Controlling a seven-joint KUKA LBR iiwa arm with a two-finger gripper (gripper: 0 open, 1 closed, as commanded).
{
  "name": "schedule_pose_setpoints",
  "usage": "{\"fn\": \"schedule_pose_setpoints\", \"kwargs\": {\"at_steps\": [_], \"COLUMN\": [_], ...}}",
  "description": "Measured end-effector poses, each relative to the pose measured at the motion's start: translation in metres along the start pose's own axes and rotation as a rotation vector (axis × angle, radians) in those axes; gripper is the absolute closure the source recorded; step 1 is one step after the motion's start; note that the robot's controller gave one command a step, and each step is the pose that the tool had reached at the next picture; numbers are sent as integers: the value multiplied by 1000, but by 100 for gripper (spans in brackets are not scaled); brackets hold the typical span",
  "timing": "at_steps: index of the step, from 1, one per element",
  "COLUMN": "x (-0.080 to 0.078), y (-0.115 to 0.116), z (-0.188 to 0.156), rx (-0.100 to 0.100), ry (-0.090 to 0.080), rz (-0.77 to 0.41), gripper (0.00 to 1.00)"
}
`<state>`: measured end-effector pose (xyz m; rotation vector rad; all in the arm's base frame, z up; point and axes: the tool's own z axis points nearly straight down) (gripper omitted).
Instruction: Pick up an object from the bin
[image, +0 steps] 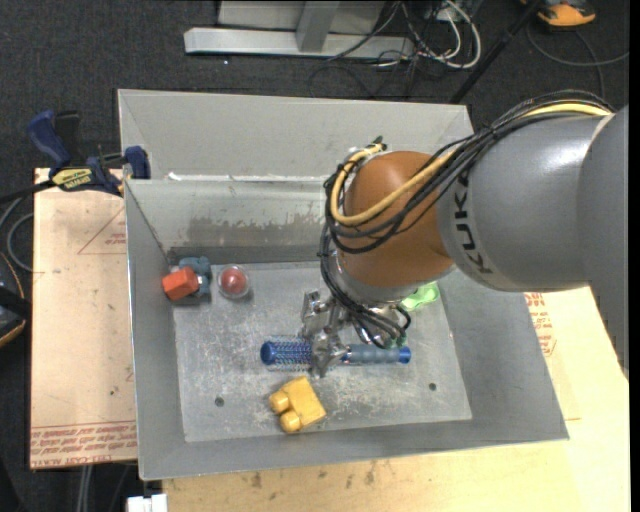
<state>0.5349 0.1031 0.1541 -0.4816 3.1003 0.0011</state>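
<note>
My gripper (325, 345) is down in the middle of the bin, right over a blue brush-like stick (292, 352) that lies flat on the floor. The stick's ridged end pokes out to the left of the gripper and its smooth handle runs on to the right. A yellow block (297, 405) lies just below the gripper, near the front. A green thing (425, 296) peeks out from under the arm's orange cover on the right.
At the back left of the bin floor lie an orange and blue piece (184, 283) and a small red ball (233, 281). The arm with its orange cover and cables hangs over the bin's right half.
</note>
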Motion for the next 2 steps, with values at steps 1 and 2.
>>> {"fn": "schedule_pose_setpoints", "kwargs": {"at_steps": [1,2], "x": [-1,-1], "y": [0,1], "z": [-7,-23], "rx": [0,0], "ry": [2,2], "rz": [-1,-2], "gripper": [100,100]}}
